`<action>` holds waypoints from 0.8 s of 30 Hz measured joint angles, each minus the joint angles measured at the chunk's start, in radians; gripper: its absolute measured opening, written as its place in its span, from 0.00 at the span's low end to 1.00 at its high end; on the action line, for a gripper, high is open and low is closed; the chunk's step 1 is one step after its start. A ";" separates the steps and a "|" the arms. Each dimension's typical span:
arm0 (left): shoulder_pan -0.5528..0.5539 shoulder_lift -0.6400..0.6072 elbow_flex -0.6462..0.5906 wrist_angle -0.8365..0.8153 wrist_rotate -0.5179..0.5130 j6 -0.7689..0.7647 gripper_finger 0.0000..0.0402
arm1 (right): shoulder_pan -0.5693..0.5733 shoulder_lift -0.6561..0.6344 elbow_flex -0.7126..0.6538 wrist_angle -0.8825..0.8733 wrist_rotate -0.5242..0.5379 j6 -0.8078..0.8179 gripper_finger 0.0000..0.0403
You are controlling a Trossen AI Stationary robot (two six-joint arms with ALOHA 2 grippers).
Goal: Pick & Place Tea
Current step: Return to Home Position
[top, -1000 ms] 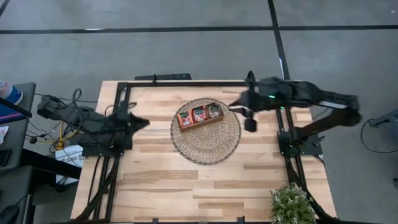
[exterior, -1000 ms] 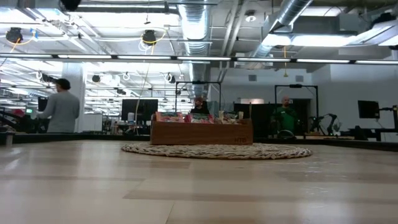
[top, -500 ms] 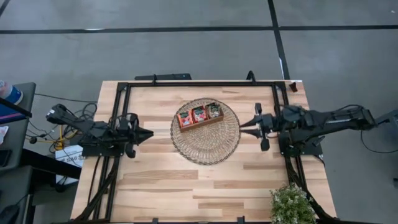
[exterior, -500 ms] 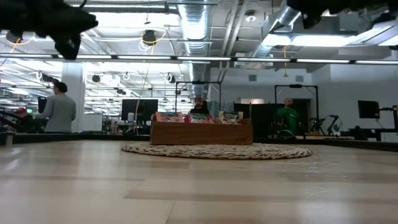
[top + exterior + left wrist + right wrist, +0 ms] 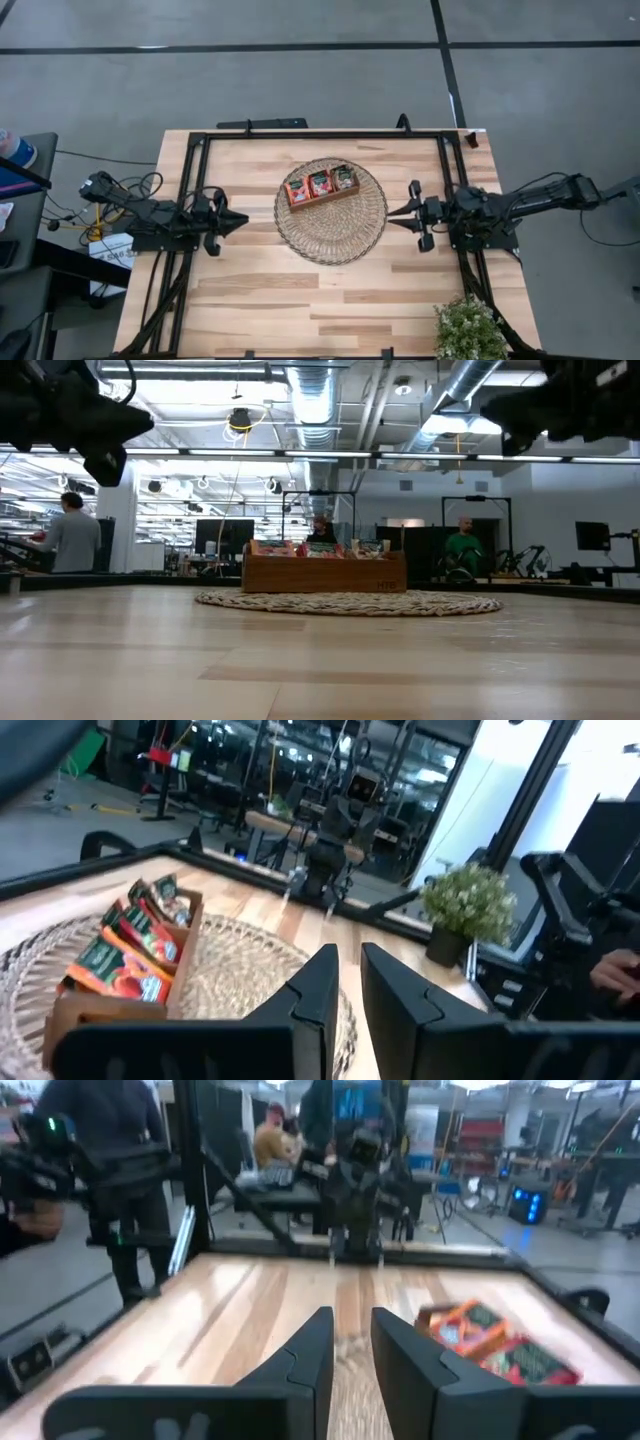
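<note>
The tea sachets (image 5: 320, 183), red-orange with green marks, stand on edge in the three compartments of the brown wooden tray (image 5: 317, 198). The tray rests on the round woven mat (image 5: 335, 232) at the table's middle. In the low view only the sachets' tops (image 5: 320, 547) show above the tray wall (image 5: 325, 572). My left gripper (image 5: 240, 217) hovers left of the mat, pointing at it, its fingers (image 5: 318, 982) a narrow gap apart and empty. My right gripper (image 5: 395, 213) hovers just off the mat's right rim, also narrowly open and empty (image 5: 352, 1342).
A potted plant (image 5: 468, 330) stands at the near right corner. Black frame rails (image 5: 320, 135) run along the far, left and right sides. Bare wood lies in front of the mat (image 5: 320, 300). People (image 5: 70, 535) are in the room behind the table.
Both arms came down; they now show at the top of the low view. My right gripper swung from beside the tray's right end toward the near edge and turned to point level at the mat. My left gripper moved slightly toward the near edge. The sachets and tray stayed put.
</note>
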 joint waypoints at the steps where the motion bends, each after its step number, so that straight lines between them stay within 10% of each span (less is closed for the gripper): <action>1: 0.000 0.001 0.000 -0.009 0.001 0.000 0.10 | 0.000 -0.004 -0.012 -0.002 0.000 0.000 0.15; 16: 0.000 0.001 -0.002 -0.059 -0.042 -0.011 0.10 | 0.010 -0.015 -0.159 0.146 -0.008 0.004 0.15; 24: 0.000 0.001 -0.003 -0.074 -0.236 -0.099 0.10 | 0.035 -0.014 -0.160 0.074 -0.019 0.147 0.15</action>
